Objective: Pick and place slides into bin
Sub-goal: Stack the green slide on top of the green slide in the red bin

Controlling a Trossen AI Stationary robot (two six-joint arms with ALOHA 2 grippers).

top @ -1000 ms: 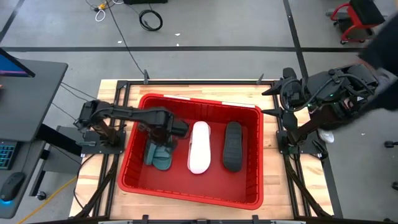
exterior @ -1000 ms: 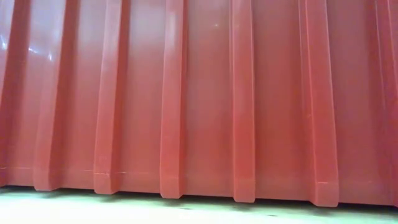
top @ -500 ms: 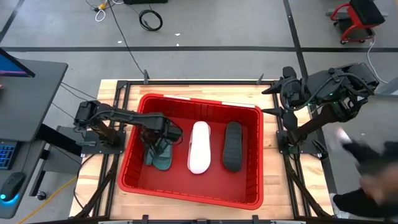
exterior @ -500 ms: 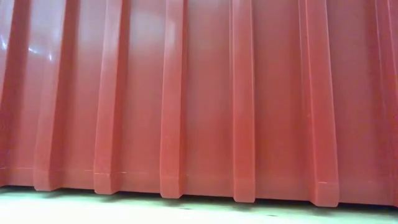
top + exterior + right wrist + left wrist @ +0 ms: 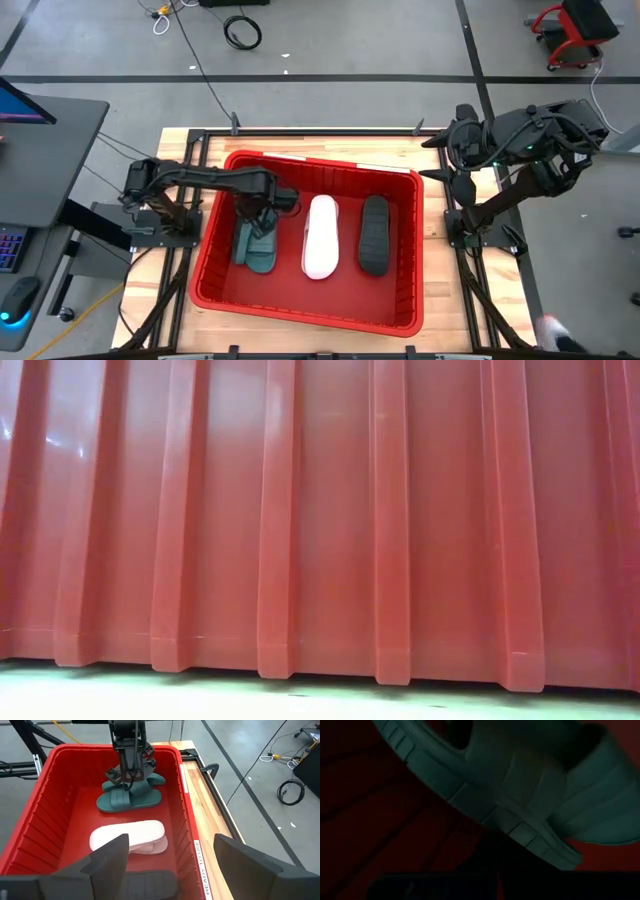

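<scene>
Teal slides (image 5: 256,250) lie in the bin (image 5: 400,300) just under the left gripper (image 5: 262,222), jaws' spread unclear.

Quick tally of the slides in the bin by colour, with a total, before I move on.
Teal-green slides: 2, stacked or overlapping at the bin's left end, under the left pincer
White slides: 2, in the middle
Black slides: 1, toward the right
Total: at least 5 slides in the bin; none visible on the table outside it.
</scene>
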